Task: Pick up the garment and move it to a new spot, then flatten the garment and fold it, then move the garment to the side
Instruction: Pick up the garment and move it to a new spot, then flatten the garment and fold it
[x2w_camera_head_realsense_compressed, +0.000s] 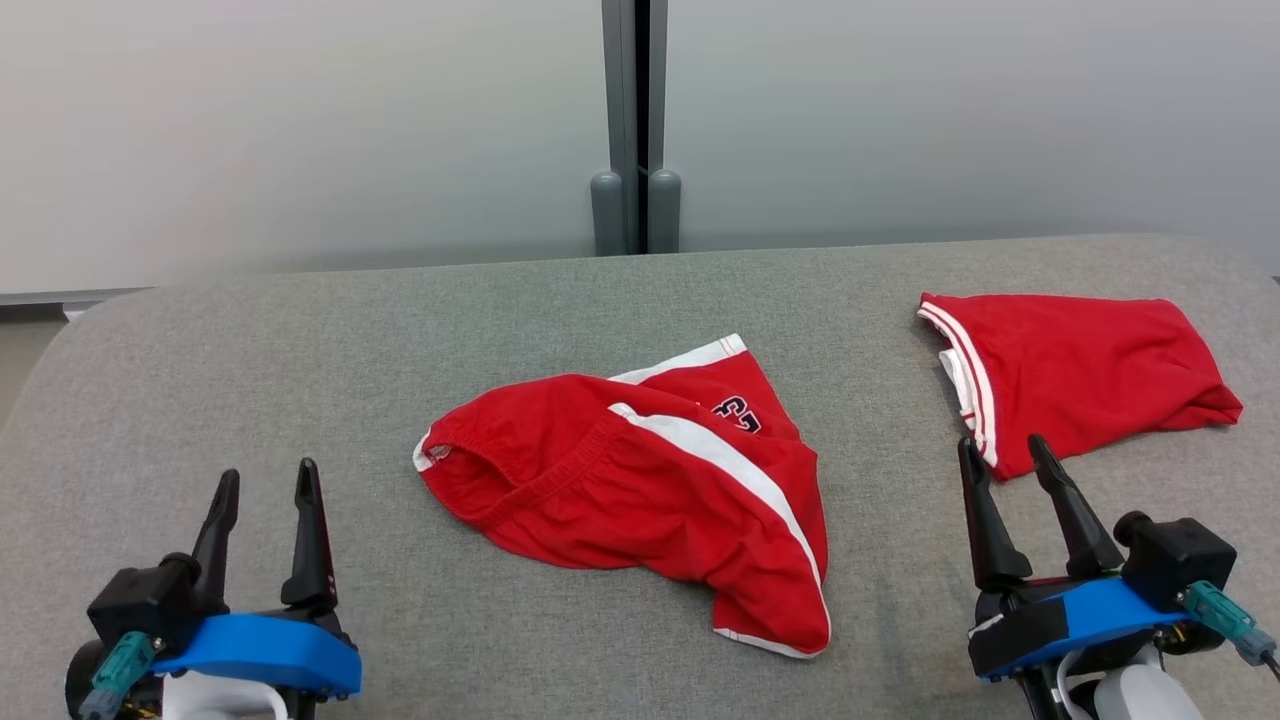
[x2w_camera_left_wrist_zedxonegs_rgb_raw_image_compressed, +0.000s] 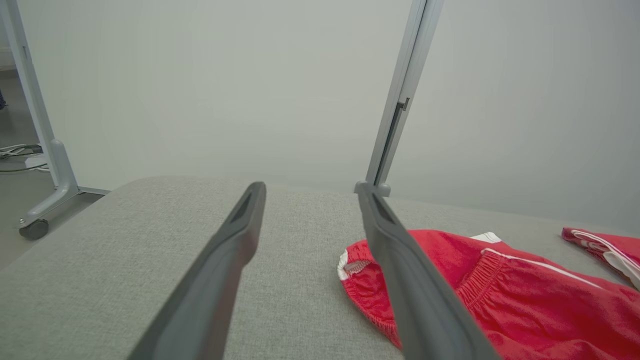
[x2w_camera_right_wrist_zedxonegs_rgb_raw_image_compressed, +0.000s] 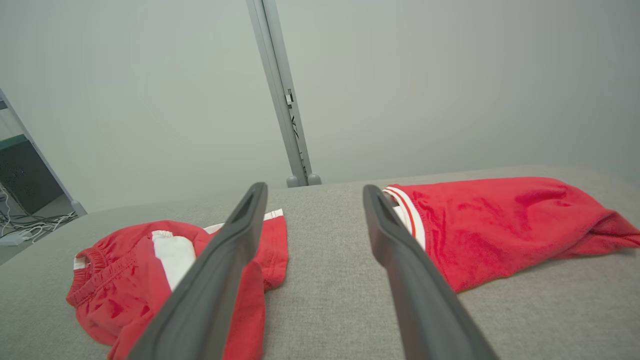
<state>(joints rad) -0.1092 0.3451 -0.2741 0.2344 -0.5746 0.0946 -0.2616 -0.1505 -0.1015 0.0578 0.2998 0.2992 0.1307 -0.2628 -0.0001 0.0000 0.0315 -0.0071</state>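
Note:
A red garment (x2w_camera_head_realsense_compressed: 640, 490) with white side stripes and dark lettering lies crumpled at the middle of the grey padded table (x2w_camera_head_realsense_compressed: 300, 340); the left wrist view has it (x2w_camera_left_wrist_zedxonegs_rgb_raw_image_compressed: 500, 295) at lower right, the right wrist view (x2w_camera_right_wrist_zedxonegs_rgb_raw_image_compressed: 130, 275) at lower left. My left gripper (x2w_camera_head_realsense_compressed: 265, 480) is open at the lower left, well apart from the garment, nothing between its fingers. My right gripper (x2w_camera_head_realsense_compressed: 1005, 447) stands open at the lower right, its tips just short of a second red garment (x2w_camera_head_realsense_compressed: 1080, 375).
The second red garment (x2w_camera_right_wrist_zedxonegs_rgb_raw_image_compressed: 500, 225), folded, with white trim, lies at the table's far right. Behind the table stands a pale partition with a grey post (x2w_camera_head_realsense_compressed: 634, 120). A wheeled frame leg (x2w_camera_left_wrist_zedxonegs_rgb_raw_image_compressed: 47, 170) and cables sit on the floor to the left.

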